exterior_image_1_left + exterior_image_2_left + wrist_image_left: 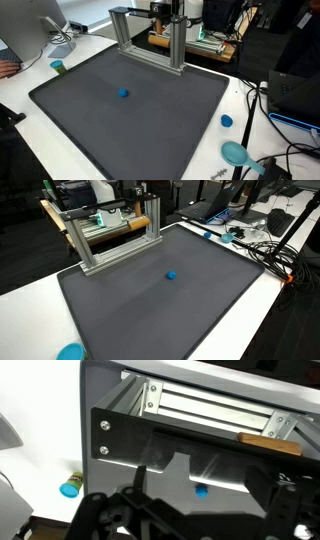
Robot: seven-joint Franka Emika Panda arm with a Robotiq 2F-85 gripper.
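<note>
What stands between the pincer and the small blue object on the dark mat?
The aluminium frame does. It stands at the far edge of the mat, and in the wrist view the open pincer looks at the small blue object just past the edge of the frame's dark panel. Nothing else lies near it on the mat.

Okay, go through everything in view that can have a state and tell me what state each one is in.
gripper: open, holding nothing.
grey mat: lying flat, unwrinkled.
small blue object: loose on the mat, nothing touching it.
metal frame: standing upright at the mat's edge.
wooden rod: hanging from the top of the frame.
</note>
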